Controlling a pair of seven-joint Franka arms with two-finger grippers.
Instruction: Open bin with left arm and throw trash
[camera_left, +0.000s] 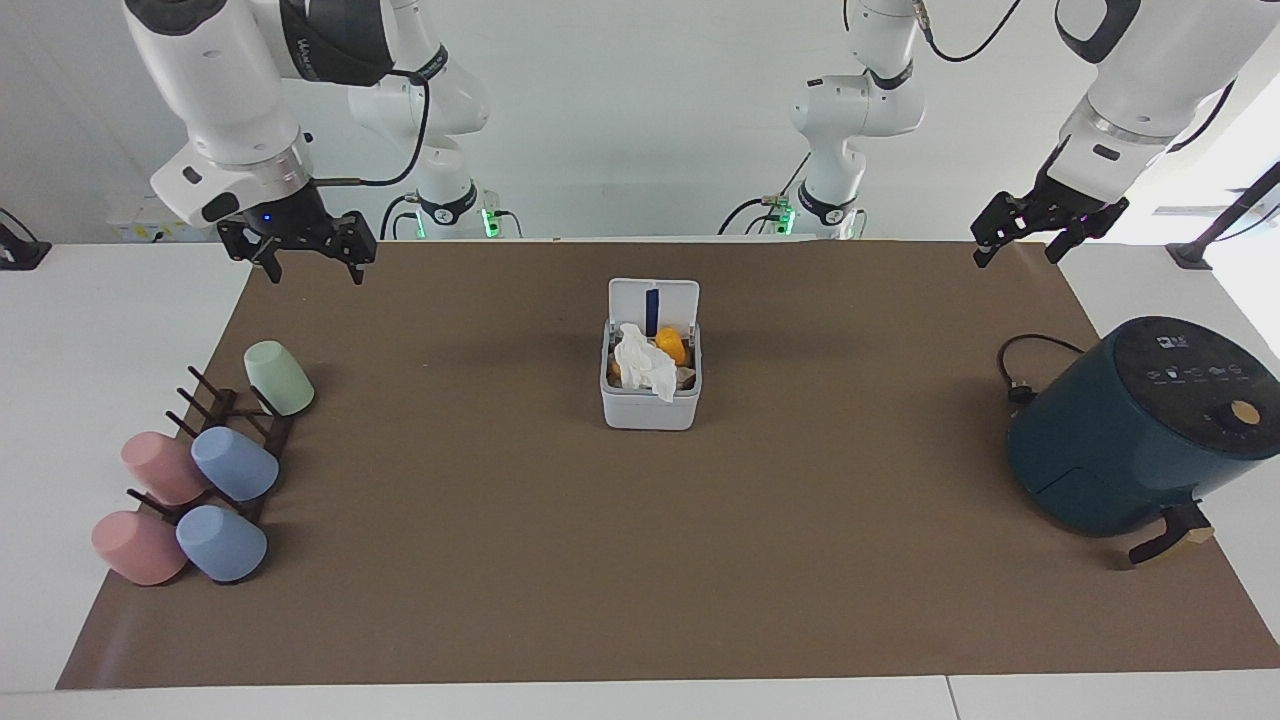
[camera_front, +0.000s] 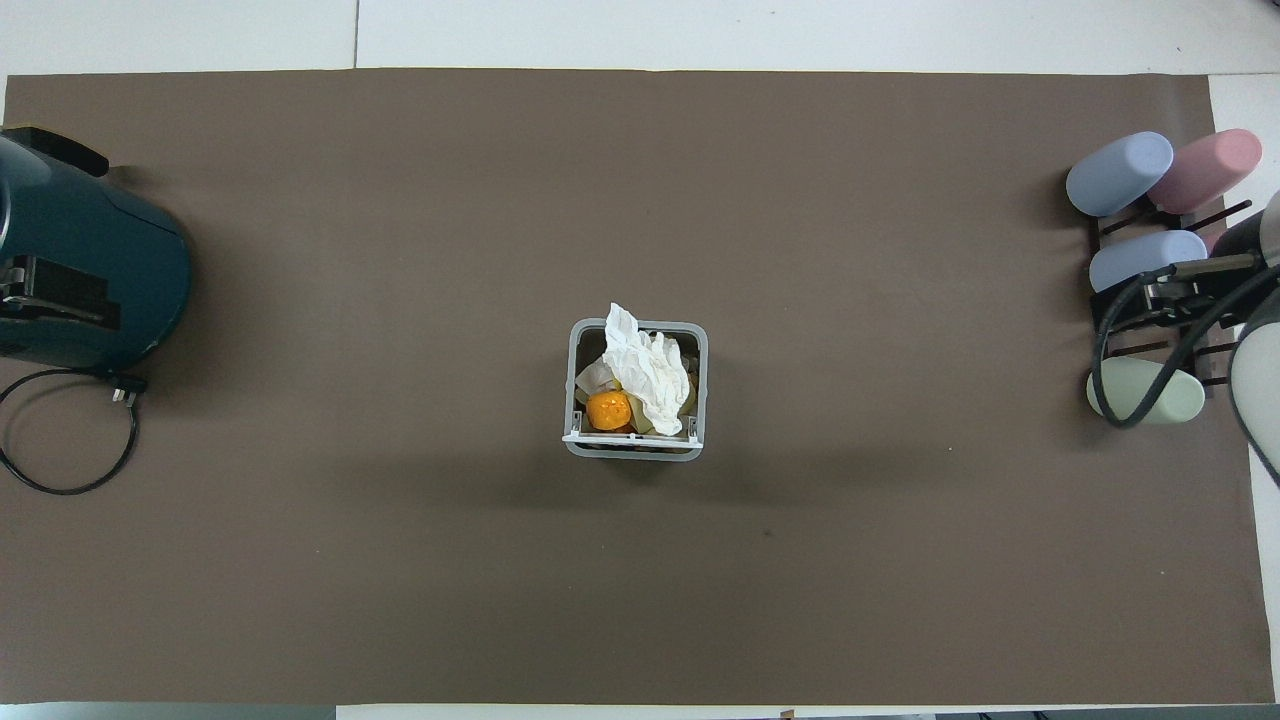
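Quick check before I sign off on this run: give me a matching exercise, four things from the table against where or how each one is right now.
Things:
1. bin
2. white tissue
3. air fryer
4. right gripper

States:
A. open and empty, raised over the mat's edge at the right arm's end
B. lid up, standing mid-mat
C. standing upright at the left arm's end of the table
D. in the bin, draped over its rim

Pairs: 1-B, 2-D, 3-C, 4-A
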